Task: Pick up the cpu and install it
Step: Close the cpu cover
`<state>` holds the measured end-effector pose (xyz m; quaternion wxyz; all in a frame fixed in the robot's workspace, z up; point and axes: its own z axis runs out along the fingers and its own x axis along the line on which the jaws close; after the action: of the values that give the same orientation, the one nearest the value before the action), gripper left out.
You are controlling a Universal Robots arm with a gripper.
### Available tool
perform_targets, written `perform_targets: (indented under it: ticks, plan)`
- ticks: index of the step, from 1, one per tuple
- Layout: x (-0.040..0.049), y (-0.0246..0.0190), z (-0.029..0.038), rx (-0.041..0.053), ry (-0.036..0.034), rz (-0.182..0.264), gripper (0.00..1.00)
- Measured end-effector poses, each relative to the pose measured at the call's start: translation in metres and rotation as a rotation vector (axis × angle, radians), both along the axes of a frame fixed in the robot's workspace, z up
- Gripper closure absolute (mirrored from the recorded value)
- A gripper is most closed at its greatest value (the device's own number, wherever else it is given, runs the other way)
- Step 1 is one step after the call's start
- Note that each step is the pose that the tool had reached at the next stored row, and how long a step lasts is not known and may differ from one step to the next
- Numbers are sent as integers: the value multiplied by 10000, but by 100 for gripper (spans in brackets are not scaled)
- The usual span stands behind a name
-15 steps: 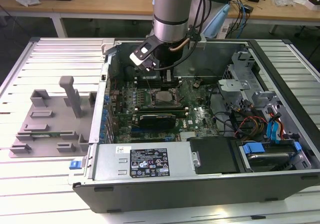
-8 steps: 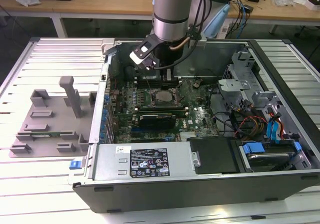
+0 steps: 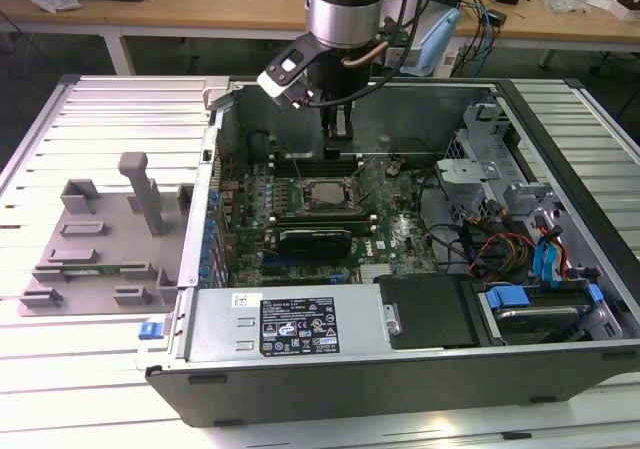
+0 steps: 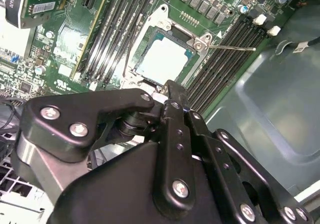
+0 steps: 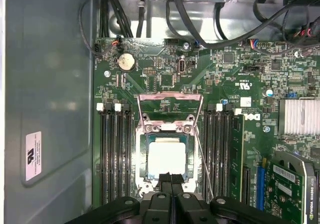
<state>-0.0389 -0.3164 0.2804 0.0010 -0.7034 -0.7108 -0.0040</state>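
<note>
The cpu (image 5: 167, 156) lies flat in the open socket (image 5: 142, 156) on the motherboard (image 5: 165, 69); the tool (image 5: 170, 176) hangs over one cpu edge, fingers pressed together, gripping nothing.

Work surface: pale metal table (image 3: 110, 109), top ribbed with parallel slats, dark frame along its edge. Two large items rest directly on it.

On the exterior view's left: a flat grey plastic fixture (image 3: 95, 244) with raised blocks and one upright post, lying flat.

Just beside it, on the exterior view's right: an open dark grey metal computer case (image 3: 420, 384) on its side, open face up.

A small blue plastic piece (image 3: 149, 328) sits at the case's near corner; contact unclear.
</note>
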Motion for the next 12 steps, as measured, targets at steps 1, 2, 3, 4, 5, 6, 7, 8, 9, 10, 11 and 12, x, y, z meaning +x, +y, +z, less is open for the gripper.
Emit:
perform_targets:
  ticks: [1, 2, 3, 4, 5, 6, 7, 8, 9, 10, 11, 12]
  plan:
    - [0, 0, 1, -2, 1, 0, 89]
    - [0, 0, 2, -3, 2, 0, 89]
    - [1, 0, 2, -2, 1, 1, 89]
    - [5, 0, 2, -3, 3, 2, 89]
    - [17, -1, 3, -5, 4, 0, 89]
    - [34, -1, 3, -5, 4, 0, 89]
    - [55, -1, 2, -3, 2, -1, 89]
    - [101, -2, 2, -3, 2, 0, 89]
    - [145, -2, 2, -3, 2, 1, 89]
    - [165, -3, 2, -3, 2, 0, 89]
    - [186, -3, 2, -3, 2, -1, 89]
    - [237, -4, 2, -3, 2, 2, 89]
